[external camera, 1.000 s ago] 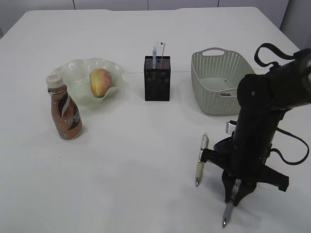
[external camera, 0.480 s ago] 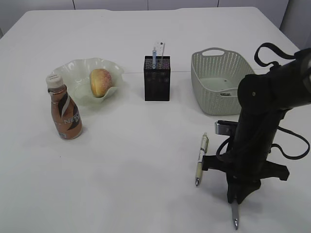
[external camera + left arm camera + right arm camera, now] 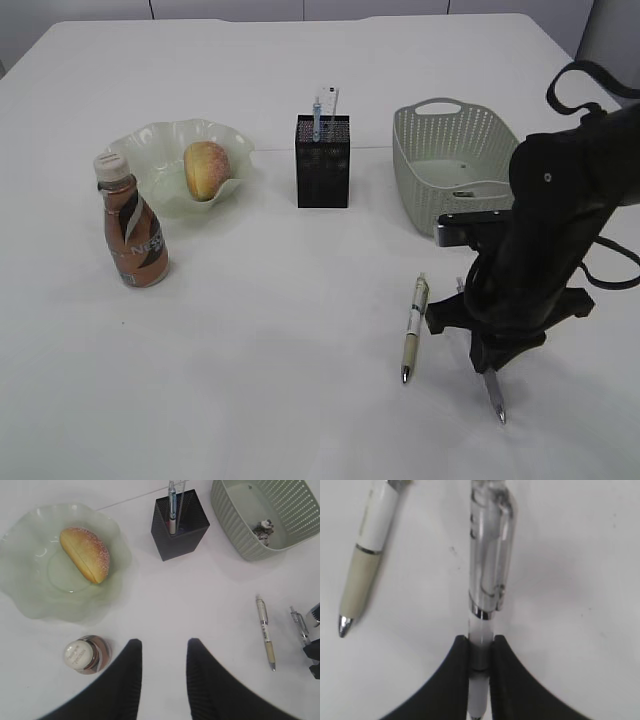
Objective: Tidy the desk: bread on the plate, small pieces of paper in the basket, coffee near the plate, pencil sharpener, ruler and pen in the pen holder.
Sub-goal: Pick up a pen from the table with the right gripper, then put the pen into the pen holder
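Observation:
My right gripper (image 3: 488, 372) (image 3: 480, 642) is shut on a clear pen (image 3: 490, 570) that sticks out below its jaws, over the desk (image 3: 280, 330). A second, beige-and-white pen (image 3: 413, 328) (image 3: 365, 555) lies just left of it. My left gripper (image 3: 163, 647) hangs open and empty above the desk beside the coffee (image 3: 80, 654) (image 3: 133, 225). The bread (image 3: 207, 168) lies in the plate (image 3: 150, 140). The pen holder (image 3: 323, 160) holds a blue pen and the clear ruler (image 3: 330, 98). Small pieces of paper (image 3: 263, 528) lie in the basket (image 3: 450, 165). The pencil sharpener is out of view.
The right arm's black cables loop at the right edge near the basket. The coffee stands just in front of the plate on the left. White desk stretches between the coffee and the loose pen.
My right gripper, still shut on the clear pen, has moved away from the desk's front edge and slightly right, toward the basket. The other pen and the left gripper have not moved.

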Controlling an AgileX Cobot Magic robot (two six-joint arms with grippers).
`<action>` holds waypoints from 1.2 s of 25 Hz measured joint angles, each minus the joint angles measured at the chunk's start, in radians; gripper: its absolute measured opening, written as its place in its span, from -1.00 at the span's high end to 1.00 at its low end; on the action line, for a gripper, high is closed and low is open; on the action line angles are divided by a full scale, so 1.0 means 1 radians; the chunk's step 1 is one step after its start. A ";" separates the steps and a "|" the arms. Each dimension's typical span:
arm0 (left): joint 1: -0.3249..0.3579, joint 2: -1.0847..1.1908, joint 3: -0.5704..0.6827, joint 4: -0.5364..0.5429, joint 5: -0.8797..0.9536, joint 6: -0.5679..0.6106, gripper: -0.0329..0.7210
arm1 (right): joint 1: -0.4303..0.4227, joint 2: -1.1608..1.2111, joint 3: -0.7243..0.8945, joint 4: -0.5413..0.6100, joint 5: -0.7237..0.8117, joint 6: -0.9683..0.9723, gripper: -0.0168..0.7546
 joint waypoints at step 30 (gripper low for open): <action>0.000 0.000 0.000 0.000 0.000 0.000 0.32 | 0.121 -0.255 0.009 -0.335 -0.788 -0.055 0.76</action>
